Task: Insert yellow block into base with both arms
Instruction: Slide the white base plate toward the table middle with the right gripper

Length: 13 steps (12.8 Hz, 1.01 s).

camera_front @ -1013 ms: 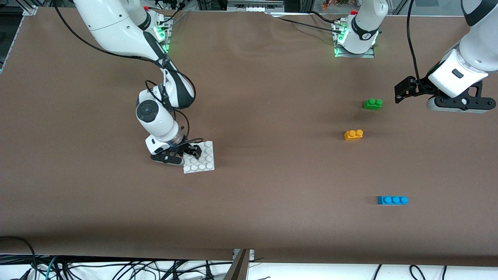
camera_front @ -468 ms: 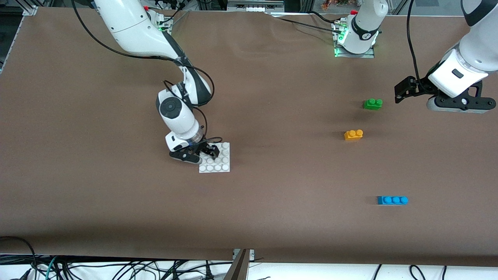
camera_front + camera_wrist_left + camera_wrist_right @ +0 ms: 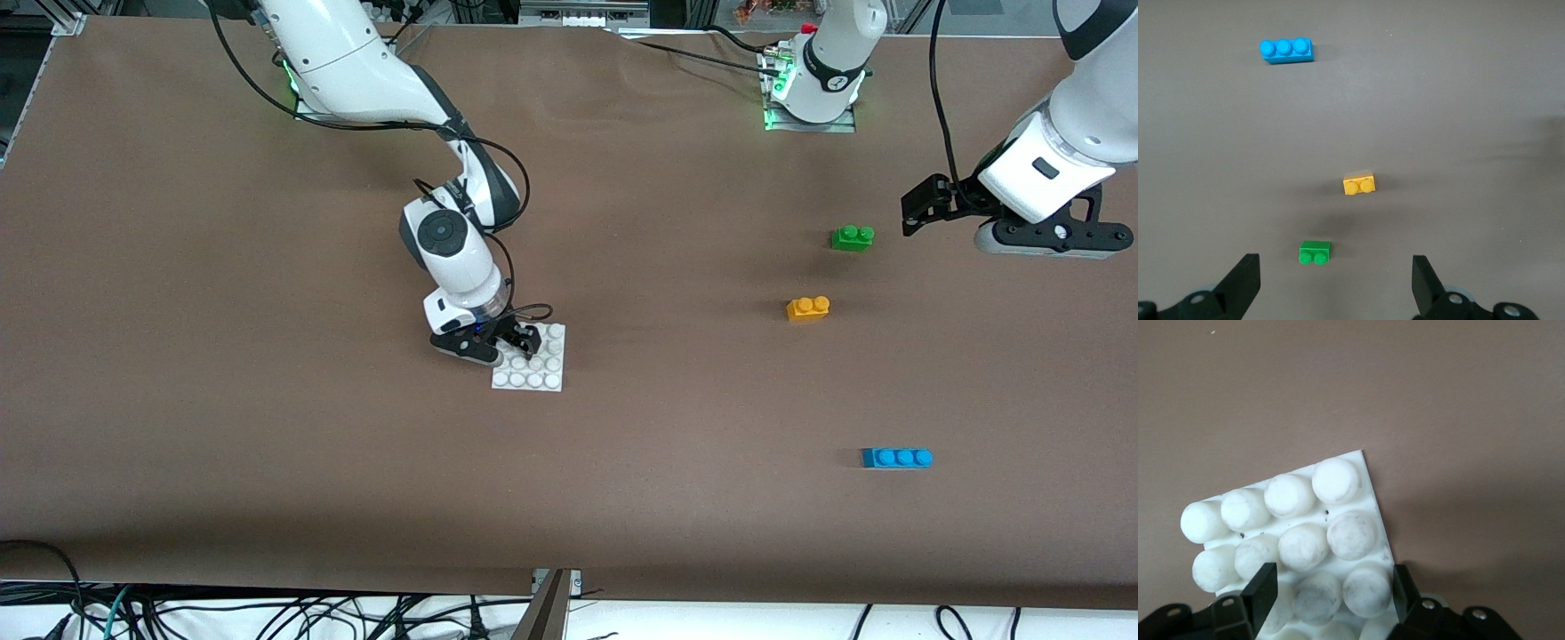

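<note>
Right pincer [image 3: 510, 342], clamped on the base [image 3: 531, 358], has dragged it closer to the block [image 3: 807, 308]; left pincer [image 3: 1333, 283] waits open above the bench.

— Was there any writing, label or number to read in these views?
— None that could be made out. A small light mark sat on the black band of the left arm's base [image 3: 840, 82], too small to read.
— Anything on the bricks?
— Nothing.

right claw [image 3: 509, 345], base [image 3: 533, 364] dragged toward left arm's end
</note>
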Each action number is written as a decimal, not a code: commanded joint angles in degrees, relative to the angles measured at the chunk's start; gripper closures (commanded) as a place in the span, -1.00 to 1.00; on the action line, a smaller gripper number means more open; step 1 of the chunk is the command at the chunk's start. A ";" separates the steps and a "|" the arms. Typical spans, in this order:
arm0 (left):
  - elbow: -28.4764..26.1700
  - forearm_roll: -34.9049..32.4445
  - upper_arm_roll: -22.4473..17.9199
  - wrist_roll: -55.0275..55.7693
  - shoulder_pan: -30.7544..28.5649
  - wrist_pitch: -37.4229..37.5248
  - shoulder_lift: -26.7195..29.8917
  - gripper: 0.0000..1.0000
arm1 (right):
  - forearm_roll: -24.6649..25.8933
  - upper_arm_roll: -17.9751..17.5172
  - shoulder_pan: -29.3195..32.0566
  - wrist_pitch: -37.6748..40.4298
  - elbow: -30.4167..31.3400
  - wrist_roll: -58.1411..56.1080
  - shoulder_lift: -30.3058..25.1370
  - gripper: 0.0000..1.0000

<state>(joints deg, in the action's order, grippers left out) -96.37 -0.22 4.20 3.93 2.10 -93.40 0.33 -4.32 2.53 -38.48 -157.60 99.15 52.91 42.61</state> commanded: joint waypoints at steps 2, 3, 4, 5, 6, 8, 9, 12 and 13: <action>1.36 -1.36 0.28 0.37 0.01 1.03 -0.50 -1.00 | -0.51 1.34 -3.35 -0.43 -3.70 2.37 3.53 -0.54; 1.36 -1.36 0.37 0.37 0.01 0.94 -0.50 -1.00 | -0.25 1.34 -3.61 -0.43 -4.14 2.28 3.71 -0.54; 1.36 -1.45 0.37 0.37 0.01 0.94 -0.50 -1.00 | -0.16 1.43 -4.31 -0.43 -4.14 2.28 3.71 -0.54; 1.36 -1.45 0.46 0.37 0.01 0.94 -0.42 -1.00 | -0.07 1.86 -5.71 -0.43 -4.14 2.28 3.71 -0.53; 1.36 -1.36 0.46 0.37 0.01 0.94 -0.50 -1.00 | -0.16 3.09 -7.81 -0.34 -4.14 2.37 3.71 -0.51; 1.36 -1.36 0.46 0.46 0.01 0.94 -0.42 -1.00 | -0.51 4.94 -10.73 -0.34 -4.40 2.37 4.06 -0.51; 1.36 -1.36 0.46 0.46 0.01 0.94 -0.42 -1.00 | -0.51 4.94 -11.26 -0.34 -4.58 2.37 4.06 -0.51; 1.36 -1.27 0.37 0.37 0.01 0.85 -0.50 -1.00 | -0.51 4.94 -13.89 -0.43 -6.50 4.99 5.19 -0.51; 1.36 -1.01 0.37 0.37 -0.08 0.85 -0.42 -1.00 | -0.42 5.03 -14.94 -0.34 -7.82 7.01 6.16 -0.51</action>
<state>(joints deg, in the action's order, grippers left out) -96.37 -0.22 4.35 3.93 2.10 -93.40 0.33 -4.28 6.85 -50.89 -157.68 95.33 56.46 45.23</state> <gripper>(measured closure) 0.000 0.242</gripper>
